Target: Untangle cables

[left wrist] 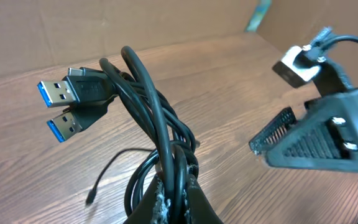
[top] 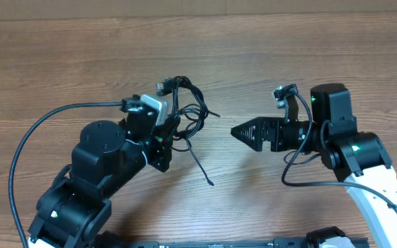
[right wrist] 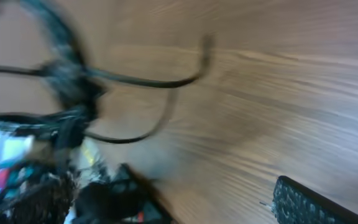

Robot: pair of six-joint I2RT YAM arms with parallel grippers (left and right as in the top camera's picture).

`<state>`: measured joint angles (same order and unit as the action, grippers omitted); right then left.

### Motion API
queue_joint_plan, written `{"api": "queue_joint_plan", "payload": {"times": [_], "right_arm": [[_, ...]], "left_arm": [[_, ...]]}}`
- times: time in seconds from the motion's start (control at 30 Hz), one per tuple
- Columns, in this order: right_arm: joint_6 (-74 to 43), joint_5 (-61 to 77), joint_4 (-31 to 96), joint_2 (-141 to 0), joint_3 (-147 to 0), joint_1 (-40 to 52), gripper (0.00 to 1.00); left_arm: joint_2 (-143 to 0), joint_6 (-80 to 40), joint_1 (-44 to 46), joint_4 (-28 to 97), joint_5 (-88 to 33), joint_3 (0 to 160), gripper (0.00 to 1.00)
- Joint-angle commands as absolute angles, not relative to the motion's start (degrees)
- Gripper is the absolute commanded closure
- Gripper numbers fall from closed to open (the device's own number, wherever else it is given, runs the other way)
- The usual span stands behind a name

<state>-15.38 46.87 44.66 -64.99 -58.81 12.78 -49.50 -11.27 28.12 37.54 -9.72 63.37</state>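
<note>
Left tool is pressed together around the cables, pinching the bundle low down, so the loops stand up out of the jaws and off the bench. In the left wrist view several black cords run through the grip side by side and twist over each other just above it. It's a proper knot of loops and I can't tell how many separate cords there are.

Two plugs stick out of the top of the cables towards the left of that view, one just above the other. Both are silvery with blue inserts. A smaller plug end sits right behind the upper one, but it's too hidden to say much about.

One thin strand hangs out of the cables and trails down in the air, its end dangling loose above the bench.

Right tool is off to the right of the cables in the overhead view, tips aimed at them, clearly apart and touching nothing. Its jaws are spread wide with nothing between them. The right wrist view is badly blurred, with the cables just dark streaks at upper left.
</note>
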Motion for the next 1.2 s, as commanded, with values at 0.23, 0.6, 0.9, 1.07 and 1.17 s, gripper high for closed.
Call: {"api": "queue_joint_plan", "payload": {"times": [0.23, 0.6, 0.9, 1.07, 1.17], "right_arm": [[-16.73, 62.26, 29.30, -63.92, -59.22, 18.92, 0.03], [-16.40, 62.02, 25.80, -63.92, -59.22, 19.97, 0.96], [-9.78, 63.05, 27.46, -63.90, -59.22, 19.92, 0.96], [-7.40, 64.53, 27.51, -63.92, -59.22, 19.86, 0.96], [-6.98, 64.71, 27.46, -63.86, -59.22, 19.88, 0.96]], "left_arm": [[-49.58, -19.40, 28.16, 27.38, -27.75, 64.38, 0.96], [-51.68, -19.35, 28.08, 24.99, -32.82, 64.38, 0.16], [-51.62, -24.25, 26.30, 24.62, -27.35, 64.38, 0.00], [-51.62, -33.98, 20.08, 24.84, -25.19, 64.38, 0.00], [-51.64, -34.30, 19.14, 24.88, -27.40, 64.38, 0.00]]}}
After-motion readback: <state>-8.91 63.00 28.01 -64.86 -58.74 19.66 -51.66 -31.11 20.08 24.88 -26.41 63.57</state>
